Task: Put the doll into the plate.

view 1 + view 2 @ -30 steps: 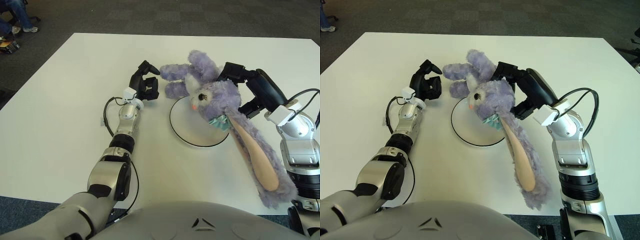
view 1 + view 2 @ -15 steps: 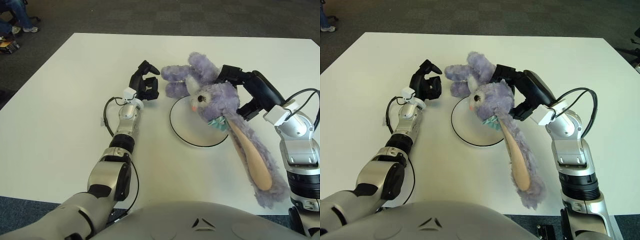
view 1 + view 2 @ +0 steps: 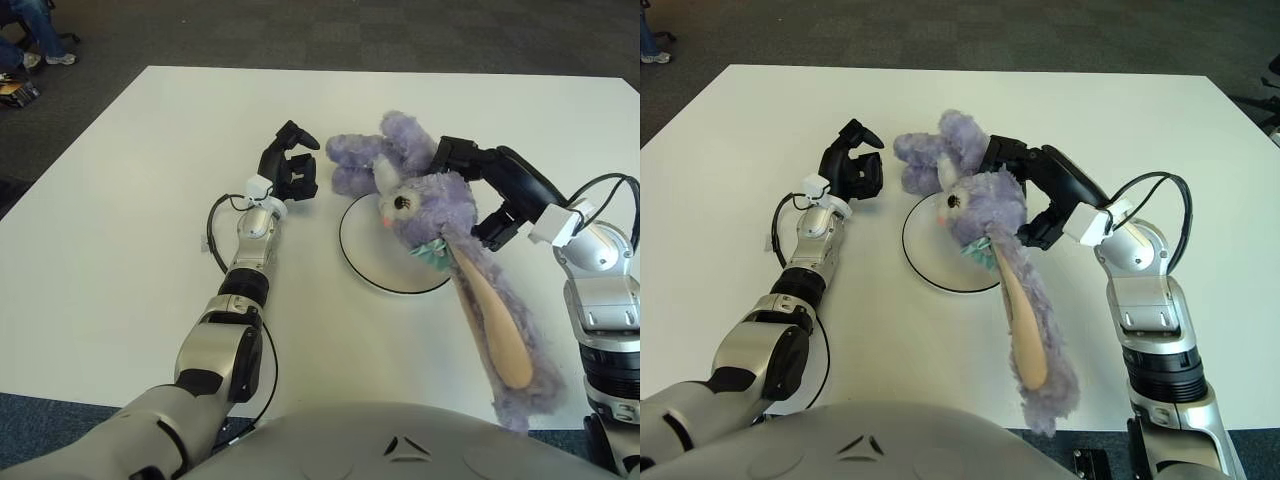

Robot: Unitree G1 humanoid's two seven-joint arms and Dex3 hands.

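Note:
The doll is a purple plush rabbit with a white face, a teal bow and long ears. My right hand is shut on its back and holds it over the far right part of the white plate. One long ear hangs down toward the table's front edge. Its limbs stick out past the plate's far rim. My left hand is held above the table just left of the plate, fingers curled and empty, close to the doll's limbs. The doll hides part of the plate.
The white table spreads wide to the left and behind. Dark carpet lies beyond the far edge. A person's legs show at the far left corner.
My right hand has lowered the doll slightly, and the hanging ear has swung leftward toward me. The left hand has not moved.

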